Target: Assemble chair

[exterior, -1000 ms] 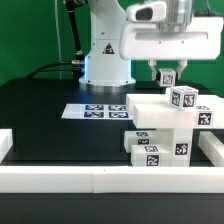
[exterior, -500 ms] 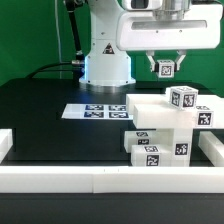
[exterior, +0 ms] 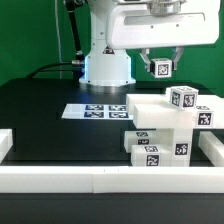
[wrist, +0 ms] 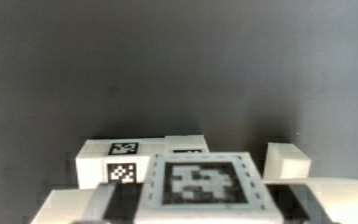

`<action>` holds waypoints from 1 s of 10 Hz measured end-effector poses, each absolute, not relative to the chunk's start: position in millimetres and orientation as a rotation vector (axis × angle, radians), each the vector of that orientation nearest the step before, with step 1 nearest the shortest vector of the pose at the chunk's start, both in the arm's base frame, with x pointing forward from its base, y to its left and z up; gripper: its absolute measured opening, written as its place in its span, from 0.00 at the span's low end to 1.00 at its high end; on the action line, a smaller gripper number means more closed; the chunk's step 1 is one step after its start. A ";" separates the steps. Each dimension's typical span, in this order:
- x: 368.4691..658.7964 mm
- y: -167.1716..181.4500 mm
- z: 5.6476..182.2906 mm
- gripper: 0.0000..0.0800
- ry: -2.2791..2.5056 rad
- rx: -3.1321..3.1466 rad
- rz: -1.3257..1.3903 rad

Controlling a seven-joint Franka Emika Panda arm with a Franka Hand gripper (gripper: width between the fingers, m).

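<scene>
My gripper is shut on a small white chair part with a black-and-white tag, held in the air above the back right of the table. Below it stands the partly joined chair: a white slab with tagged blocks stacked beside and under it. In the wrist view the held part fills the space between the two dark fingers of the gripper. More white chair parts lie on the black table beneath.
The marker board lies flat at the table's middle. White rails border the front, the exterior view's left and right. The robot's base stands at the back.
The gripper has risen and shifted toward the exterior view's left, carrying the tagged part forward, toward the chair stack. The jaws stayed shut.
</scene>
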State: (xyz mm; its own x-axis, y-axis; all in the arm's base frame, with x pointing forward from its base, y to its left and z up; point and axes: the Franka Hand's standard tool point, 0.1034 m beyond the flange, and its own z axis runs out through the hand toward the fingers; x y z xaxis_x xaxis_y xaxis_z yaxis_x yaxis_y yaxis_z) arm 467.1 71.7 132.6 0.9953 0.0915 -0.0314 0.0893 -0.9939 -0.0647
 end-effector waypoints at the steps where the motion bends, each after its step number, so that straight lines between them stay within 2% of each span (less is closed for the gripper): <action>1: 466.8 71.4 132.2 0.34 -0.139 -3.075 0.054; 4: 467.9 71.1 131.8 0.34 -0.140 -3.077 0.054; 8: 514.6 66.4 135.6 0.34 -0.286 -3.097 0.073; 10: 514.2 65.9 134.8 0.34 -0.286 -3.098 0.073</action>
State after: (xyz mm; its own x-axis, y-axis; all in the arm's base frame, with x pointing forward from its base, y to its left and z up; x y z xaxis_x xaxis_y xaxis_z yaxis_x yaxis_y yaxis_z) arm 514.2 65.9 134.8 0.9820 0.1834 -0.0442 0.1820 -0.9827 -0.0334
